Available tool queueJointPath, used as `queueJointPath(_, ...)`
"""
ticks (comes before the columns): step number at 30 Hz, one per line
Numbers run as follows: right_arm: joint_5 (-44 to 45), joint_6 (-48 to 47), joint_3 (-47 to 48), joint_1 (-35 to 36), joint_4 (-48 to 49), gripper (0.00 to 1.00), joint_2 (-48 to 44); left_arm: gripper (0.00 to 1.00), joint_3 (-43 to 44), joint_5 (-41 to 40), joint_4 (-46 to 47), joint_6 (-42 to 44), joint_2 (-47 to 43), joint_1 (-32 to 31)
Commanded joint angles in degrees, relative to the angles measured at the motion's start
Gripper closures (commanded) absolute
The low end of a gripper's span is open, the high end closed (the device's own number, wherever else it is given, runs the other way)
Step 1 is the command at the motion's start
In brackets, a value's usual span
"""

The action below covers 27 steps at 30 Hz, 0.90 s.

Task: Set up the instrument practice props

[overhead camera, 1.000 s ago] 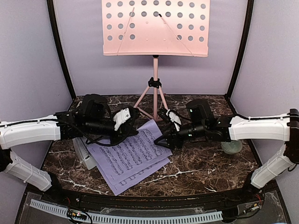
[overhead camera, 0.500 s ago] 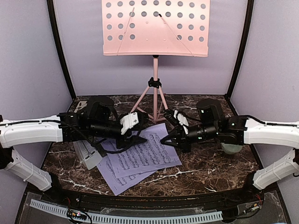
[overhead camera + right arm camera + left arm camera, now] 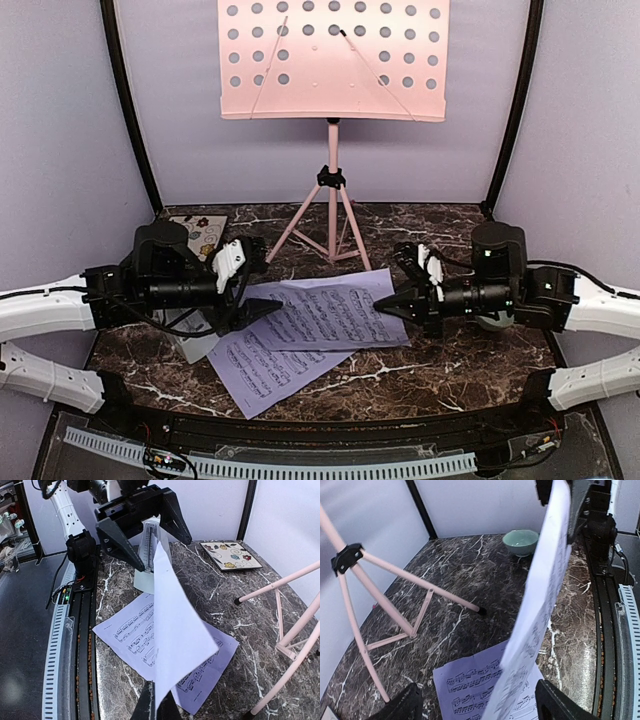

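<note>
Between the two grippers, one lavender sheet-music page (image 3: 330, 312) hangs raised off the marble table (image 3: 450, 370). It is pinched at its right edge by the right gripper (image 3: 383, 307), whose jaws are fully closed on the paper. The left gripper (image 3: 265, 300) stands wide open around the page's opposite edge. In the left wrist view the paper runs edge-on between its fingers, and I cannot tell whether either finger touches it. The second page (image 3: 262, 370) lies flat on the marble below, and the metronome (image 3: 149, 555) stands at the left, close by the left arm.

The step in hand looks like carrying this page to the pink music stand (image 3: 333, 60), upright at the back centre. To do it well, the left jaws should close on the floppy edge without crumpling it. The held page should then lift clear of the lower page before swinging toward the stand's ledge.
</note>
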Motion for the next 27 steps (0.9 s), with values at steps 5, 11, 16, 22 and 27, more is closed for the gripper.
queueJointPath(5,1.4,-1.0,-0.9,0.5,3.7,1.0,-7.3,0.24,-7.4,8.5,9.7,-7.3,-7.1,8.2)
queueJointPath(11,1.7,0.2,-1.0,0.5,5.4,1.0,-10.4,0.31,-8.4,12.3,15.1,-9.4,-7.5,8.5)
queueJointPath(16,2.2,1.7,-3.0,0.5,8.4,1.0,-12.0,0.65,-8.1,16.8,22.7,-12.0,-5.9,8.5)
queueJointPath(22,6.5,5.0,-5.4,0.4,2.4,0.6,-14.5,1.0,-2.8,15.7,13.0,-8.6,-4.7,8.5)
queueJointPath(27,12.3,6.8,-0.6,0.4,-13.5,0.07,-16.6,1.0,4.3,14.7,-2.3,-3.3,-3.8,8.5)
